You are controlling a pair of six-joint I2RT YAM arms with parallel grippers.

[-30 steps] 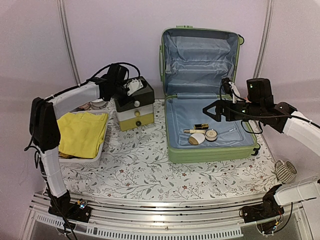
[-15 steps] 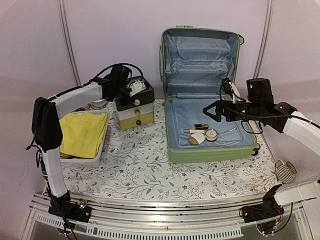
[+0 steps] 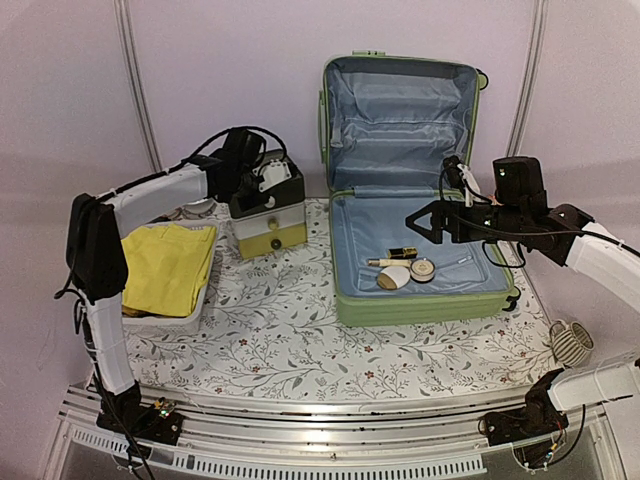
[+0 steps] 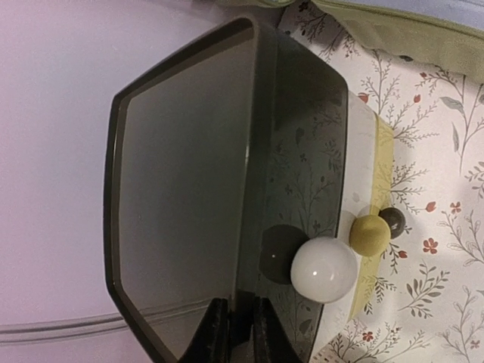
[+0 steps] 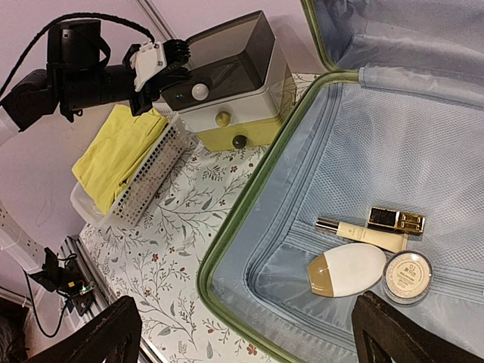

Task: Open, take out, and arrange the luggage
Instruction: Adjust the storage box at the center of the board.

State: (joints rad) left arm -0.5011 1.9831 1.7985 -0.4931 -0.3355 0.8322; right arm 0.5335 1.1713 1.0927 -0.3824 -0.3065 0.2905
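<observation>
Top external view: the suitcase (image 3: 420, 305) stood right of centre on the table, its lid upright against the wall and its base flat and open.
Contents: a gold case (image 5: 397, 220), a slim tube (image 5: 359, 233), an oval compact (image 5: 348, 270) and a round compact (image 5: 407, 276) lay close together on the blue lining.
Left side: a drawer box (image 3: 268, 235) sat beside a white basket (image 3: 165, 322) holding yellow cloth (image 3: 165, 265).
Left gripper (image 4: 240, 325): the fingers were drawn in on the rim of the box's dark lid (image 4: 181, 189), pinching it.
Right gripper (image 3: 420, 222): the fingers were spread wide, hovering above the suitcase base and touching nothing.
Step in hand (judged): unpacking the small items, with the box apparently being readied to take them.
Progress (judged): the suitcase was open and four items were not yet lifted out.
Method advised: bring the right gripper straight down over one item only, the gold case being the most separate, and close across its narrow sides.
Caution: the tube and oval compact touched or nearly touched, so a wide approach could nudge both, and the fingertips could snag the mesh lining.
Left arm advice: move the lid gently, since the light box could slide.
</observation>
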